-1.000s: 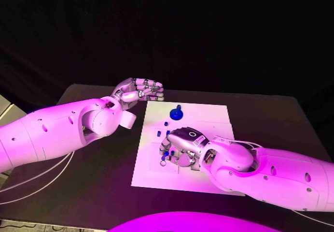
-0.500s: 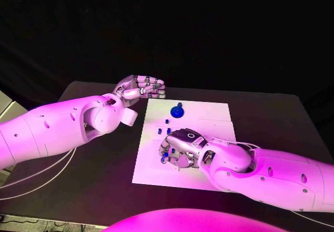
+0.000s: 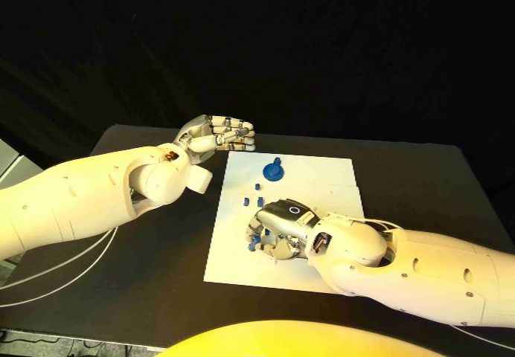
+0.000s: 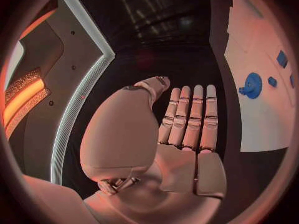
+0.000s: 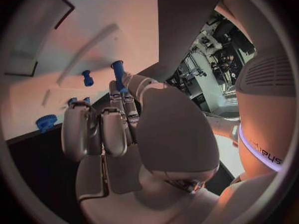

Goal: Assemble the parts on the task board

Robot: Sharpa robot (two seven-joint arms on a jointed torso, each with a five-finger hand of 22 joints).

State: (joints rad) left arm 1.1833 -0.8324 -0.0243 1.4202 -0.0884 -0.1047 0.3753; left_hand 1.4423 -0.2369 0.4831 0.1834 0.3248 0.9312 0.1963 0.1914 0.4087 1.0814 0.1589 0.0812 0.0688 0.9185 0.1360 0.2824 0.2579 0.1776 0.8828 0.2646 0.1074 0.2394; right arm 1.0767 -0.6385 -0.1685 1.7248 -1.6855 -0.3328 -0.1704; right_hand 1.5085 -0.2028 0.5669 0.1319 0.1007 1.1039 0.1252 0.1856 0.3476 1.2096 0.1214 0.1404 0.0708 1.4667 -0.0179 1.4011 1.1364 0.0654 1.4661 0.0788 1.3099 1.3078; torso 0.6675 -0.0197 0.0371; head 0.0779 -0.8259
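Right hand (image 3: pixel 281 227) hovering low over task board (image 3: pixel 322 178), fingers curling around blue peg (image 5: pixel 117 70), grasping it. Round blue part (image 3: pixel 274 174) sitting well beyond its fingertips. Left hand (image 3: pixel 218 134) hovering off board's far corner, fingers together, grasping nothing.

Two glossy white arm shells are seen, dotted with small dark screw holes; thin pale cables (image 3: pixel 65 260) are trailed beneath the left arm (image 3: pixel 75 197). Silver segmented hands are fitted: left hand (image 3: pixel 218 134), right hand (image 3: pixel 281 227).
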